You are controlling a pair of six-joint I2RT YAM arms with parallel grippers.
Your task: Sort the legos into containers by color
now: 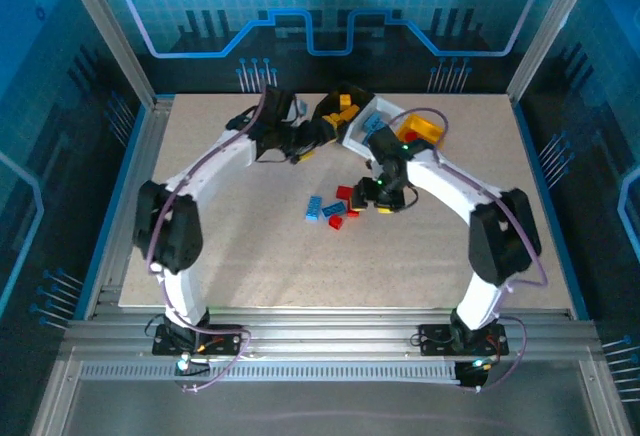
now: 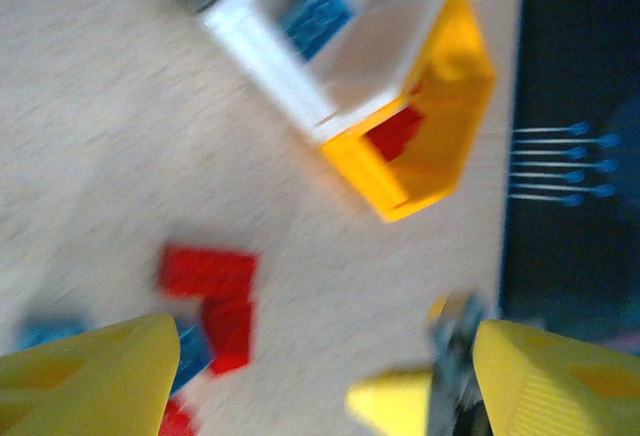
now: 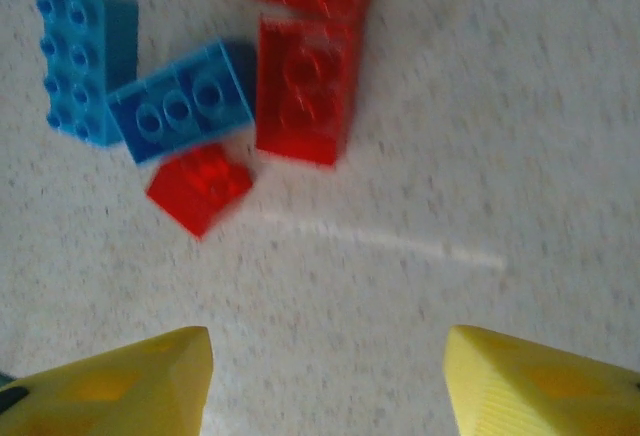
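Left gripper (image 2: 322, 366) and right gripper (image 3: 328, 356) both stand open, holding nothing. Red and blue legos (image 3: 300, 86) lie mid-table (image 1: 250, 256). White bin (image 2: 270, 56) and yellow bin (image 2: 455, 76) sit near the far edge, blurred, contents partly hidden.

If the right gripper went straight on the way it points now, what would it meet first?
Most likely bare table, with the right gripper open above it; the oblong red brick lies a little further on. Depth is unclear.
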